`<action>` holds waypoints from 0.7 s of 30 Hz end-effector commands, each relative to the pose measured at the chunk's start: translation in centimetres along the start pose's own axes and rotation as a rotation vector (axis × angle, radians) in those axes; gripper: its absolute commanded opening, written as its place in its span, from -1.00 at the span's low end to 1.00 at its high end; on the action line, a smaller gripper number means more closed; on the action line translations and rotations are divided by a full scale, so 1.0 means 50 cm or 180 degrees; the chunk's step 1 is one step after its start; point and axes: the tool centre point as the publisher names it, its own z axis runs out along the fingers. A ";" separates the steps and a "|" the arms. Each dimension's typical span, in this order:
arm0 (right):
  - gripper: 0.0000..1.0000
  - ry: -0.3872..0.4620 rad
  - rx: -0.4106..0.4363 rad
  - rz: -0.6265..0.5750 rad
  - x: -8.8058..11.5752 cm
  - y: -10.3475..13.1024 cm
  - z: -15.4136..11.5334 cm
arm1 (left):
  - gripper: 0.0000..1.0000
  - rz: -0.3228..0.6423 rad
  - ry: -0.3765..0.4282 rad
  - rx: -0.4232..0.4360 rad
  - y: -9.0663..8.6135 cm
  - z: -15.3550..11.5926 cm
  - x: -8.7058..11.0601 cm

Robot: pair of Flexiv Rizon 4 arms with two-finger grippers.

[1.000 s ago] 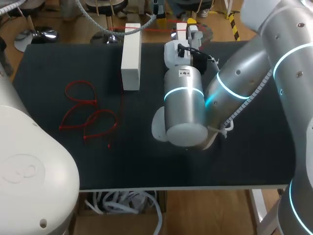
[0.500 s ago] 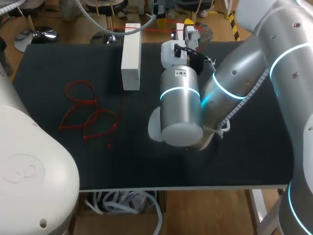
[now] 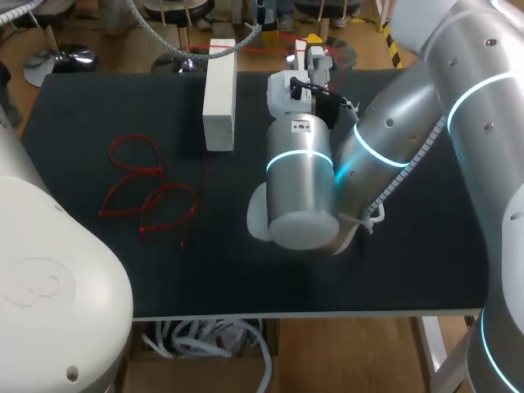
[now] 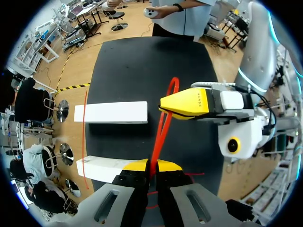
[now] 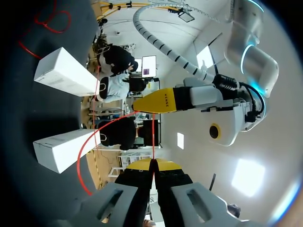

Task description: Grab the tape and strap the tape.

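1. Head view: high and far, behind the robot, looking down on the whole table (image 3: 82, 106).
2. Left wrist view: close, along the left gripper (image 4: 152, 165), down onto the table.
3. Right wrist view: close, along the right gripper (image 5: 152, 163), tilted up toward the room.
4. Both wrist views share the red strap (image 4: 163, 123), the white boxes (image 4: 111, 112), and each other's gripper.

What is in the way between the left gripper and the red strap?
Nothing that I can see. The left gripper is shut on the red strap, its yellow tips pinching it from both sides. The right gripper is shut on a strand of it too.
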 end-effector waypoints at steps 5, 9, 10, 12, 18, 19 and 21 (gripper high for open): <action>-1.00 0.0038 -0.0016 0.0021 -0.013 -0.011 0.008 | -1.00 -0.0002 0.0006 -0.0013 -0.002 -0.002 -0.002; -1.00 0.0051 -0.0042 0.0018 -0.012 -0.015 0.003 | -1.00 -0.0002 0.0006 -0.0013 -0.002 -0.002 -0.002; -1.00 0.0052 -0.0053 0.0010 -0.011 -0.015 0.002 | -1.00 -0.0002 0.0006 -0.0013 -0.002 -0.002 -0.002; -1.00 0.0055 -0.0063 0.0006 -0.010 -0.016 0.002 | -1.00 -0.0002 0.0006 -0.0013 -0.002 -0.002 -0.002; -1.00 0.0057 -0.0082 0.0018 -0.013 -0.019 0.002 | -1.00 -0.0002 0.0006 -0.0013 -0.002 -0.002 -0.002; -1.00 0.0056 -0.0082 0.0018 -0.013 -0.020 0.003 | -1.00 -0.0002 0.0006 -0.0013 -0.002 -0.002 -0.002; -1.00 0.0058 -0.0082 0.0019 -0.012 -0.020 0.004 | -1.00 -0.0002 0.0006 -0.0013 -0.002 -0.002 -0.002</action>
